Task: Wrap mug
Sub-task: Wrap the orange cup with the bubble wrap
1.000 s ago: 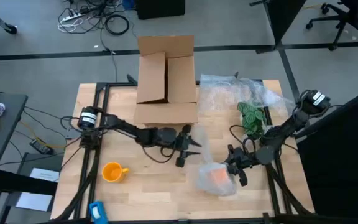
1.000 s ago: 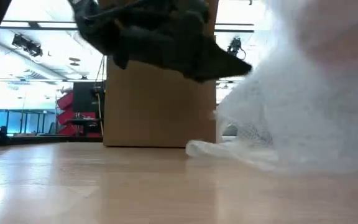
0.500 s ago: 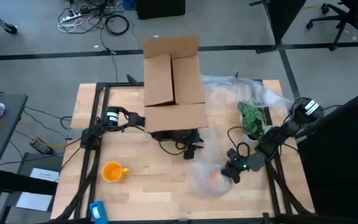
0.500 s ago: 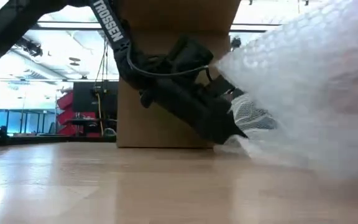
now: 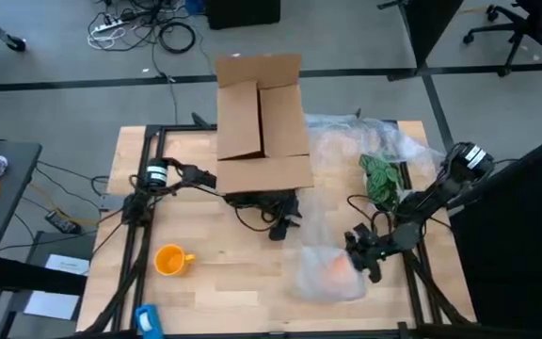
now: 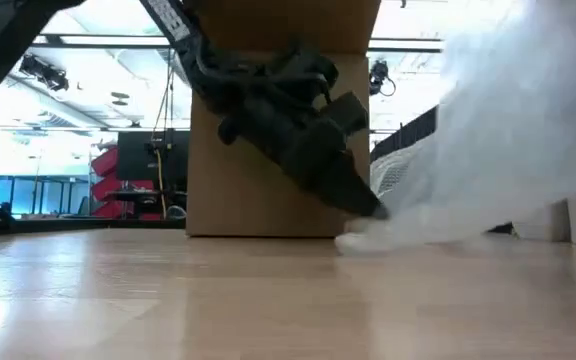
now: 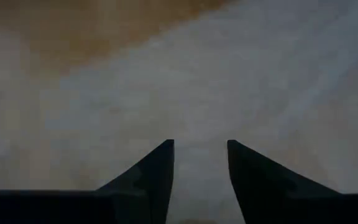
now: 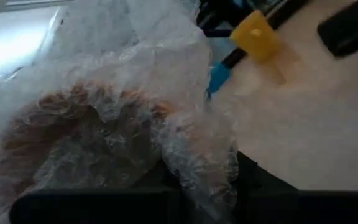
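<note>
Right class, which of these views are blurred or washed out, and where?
Low view: bright background glare, and the plastic sheet smears to a white blur. Left wrist view: all soft beyond the sharp fingers. Right wrist view: the mug is out of focus.

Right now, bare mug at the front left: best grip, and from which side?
Mug: it stands upright with its mouth open upward and its handle pointing toward the table's middle. Come straight down with the left tool and pinch the rim on the side away from the handle; nothing crowds it.
</note>
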You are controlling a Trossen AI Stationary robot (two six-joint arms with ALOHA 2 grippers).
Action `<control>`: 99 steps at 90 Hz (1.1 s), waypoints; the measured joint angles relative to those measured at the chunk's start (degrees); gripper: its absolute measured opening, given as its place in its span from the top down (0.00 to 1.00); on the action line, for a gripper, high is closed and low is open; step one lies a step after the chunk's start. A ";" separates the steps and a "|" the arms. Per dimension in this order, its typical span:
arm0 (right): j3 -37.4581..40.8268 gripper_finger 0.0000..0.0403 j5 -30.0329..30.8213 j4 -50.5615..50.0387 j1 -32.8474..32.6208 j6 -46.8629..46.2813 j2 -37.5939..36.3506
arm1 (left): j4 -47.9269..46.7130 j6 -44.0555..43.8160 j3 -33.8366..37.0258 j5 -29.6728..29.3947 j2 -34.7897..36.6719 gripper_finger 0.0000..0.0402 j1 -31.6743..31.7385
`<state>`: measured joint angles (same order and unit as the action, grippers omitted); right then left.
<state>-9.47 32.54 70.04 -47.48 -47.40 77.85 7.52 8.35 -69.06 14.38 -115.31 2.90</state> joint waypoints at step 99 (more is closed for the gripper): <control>5.70 0.93 13.72 2.54 -4.26 4.20 -0.15 | 4.01 -5.31 4.45 1.29 4.68 0.67 -14.97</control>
<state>-3.77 46.26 72.58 -51.75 -43.20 77.69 11.52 3.04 -64.61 15.66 -110.63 -12.07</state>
